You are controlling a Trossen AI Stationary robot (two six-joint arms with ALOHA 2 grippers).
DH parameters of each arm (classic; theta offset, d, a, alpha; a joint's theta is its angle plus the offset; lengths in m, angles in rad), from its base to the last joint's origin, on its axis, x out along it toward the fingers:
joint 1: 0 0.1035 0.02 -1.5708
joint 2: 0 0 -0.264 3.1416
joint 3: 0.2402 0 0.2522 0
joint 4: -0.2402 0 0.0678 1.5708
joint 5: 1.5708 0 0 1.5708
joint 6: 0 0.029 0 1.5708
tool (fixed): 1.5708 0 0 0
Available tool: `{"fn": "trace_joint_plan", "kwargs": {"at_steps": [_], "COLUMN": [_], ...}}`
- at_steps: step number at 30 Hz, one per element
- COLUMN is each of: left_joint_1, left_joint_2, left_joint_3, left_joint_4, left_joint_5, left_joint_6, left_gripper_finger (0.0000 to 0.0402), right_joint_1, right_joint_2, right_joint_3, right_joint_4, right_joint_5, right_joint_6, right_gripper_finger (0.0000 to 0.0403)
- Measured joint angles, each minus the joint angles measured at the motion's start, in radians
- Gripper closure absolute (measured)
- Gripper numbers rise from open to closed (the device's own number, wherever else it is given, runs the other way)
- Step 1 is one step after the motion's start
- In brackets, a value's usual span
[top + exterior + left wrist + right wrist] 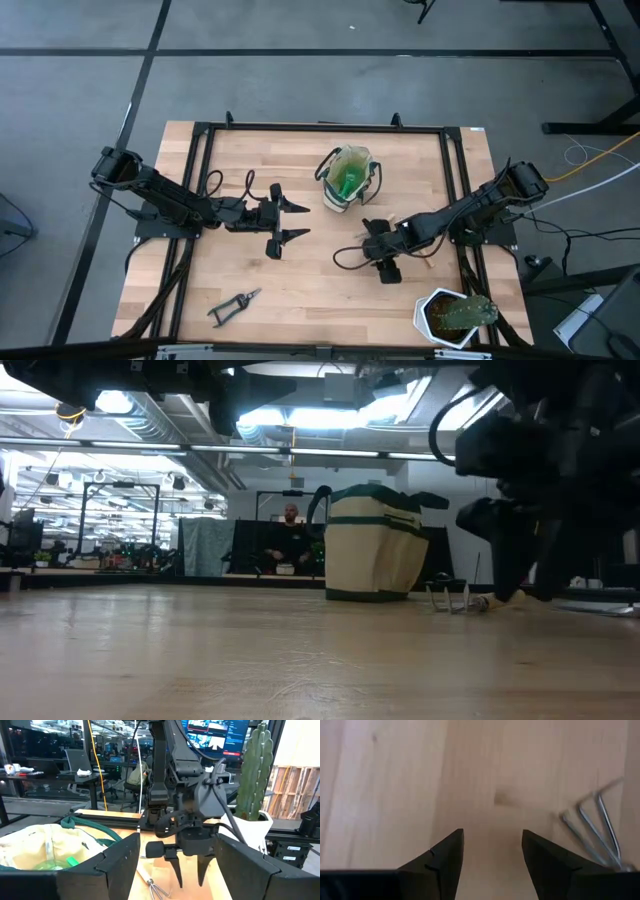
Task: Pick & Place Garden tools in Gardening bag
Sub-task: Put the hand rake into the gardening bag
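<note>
The tan-and-cream gardening bag [333, 196] [372, 555] stands upright at the table's far middle, with a green spray bottle [348, 180] inside it. Black-handled pruning shears [233, 306] lie flat near the front left. A small hand rake with metal tines [594, 827] [450, 598] lies on the table under the right arm. My right gripper [189, 874] [492, 855] points steeply down over bare wood beside the tines, open and touching nothing. My left gripper [298, 221] hovers level left of the bag, open and empty.
A white pot with a green cactus [455, 318] [255, 770] stands at the front right corner. A black frame [320, 128] runs round the table's edges. Bare wood lies between the two grippers and along the front middle. A person sits in the room beyond the table.
</note>
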Motion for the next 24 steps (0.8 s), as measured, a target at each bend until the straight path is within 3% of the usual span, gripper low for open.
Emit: {"fn": "trace_joint_plan", "kwargs": {"at_steps": [13, 24], "left_joint_1": [0.0, 0.0], "left_joint_2": [0.0, 0.0], "left_joint_3": [0.0, 0.0], "left_joint_4": [0.0, -0.025], "left_joint_5": [0.0, 0.0], "left_joint_6": [0.0, 0.0], "left_gripper_finger": [0.0151, 0.0151], "right_joint_1": [-0.026, -0.04], "right_joint_2": [-0.055, -0.13], "right_joint_3": [0.0, 0.001], "right_joint_4": [-0.168, -0.264], "right_joint_5": [0.014, 0.318], "right_joint_6": [-0.035, -0.188], "right_gripper_finger": [0.02, 0.02]}}
